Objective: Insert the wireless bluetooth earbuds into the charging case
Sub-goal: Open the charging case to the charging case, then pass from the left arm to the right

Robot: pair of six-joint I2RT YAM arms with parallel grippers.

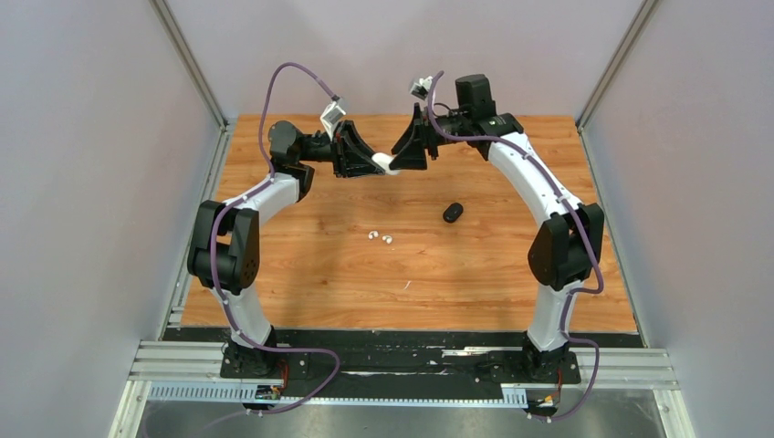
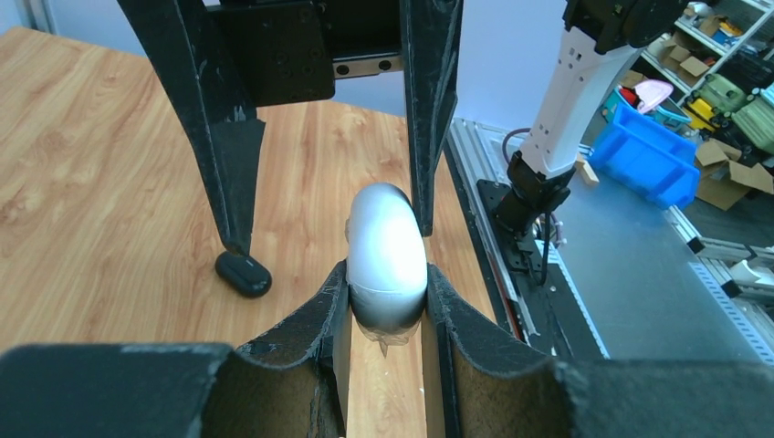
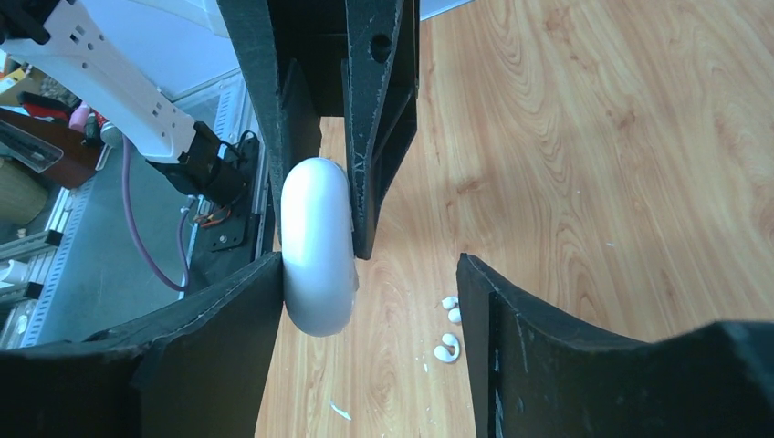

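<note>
The white oval charging case [image 1: 384, 164] hangs in the air over the back of the table, and my left gripper [image 2: 388, 294] is shut on its lower end. My right gripper [image 3: 370, 265] faces it, open. Its left finger [image 3: 228, 328] lies against the case [image 3: 317, 246], while the right finger [image 3: 548, 347] stands well apart. Two white earbuds [image 1: 372, 234] [image 1: 388, 240] lie on the wood at the table's middle; the right wrist view shows them under the open jaws [image 3: 446, 349]. No black earbuds are in view.
A shut black oval case [image 1: 453, 212] lies on the table right of the middle, also in the left wrist view [image 2: 243, 274]. Grey walls close in both sides. A small white scrap [image 1: 407, 285] lies nearer the front edge.
</note>
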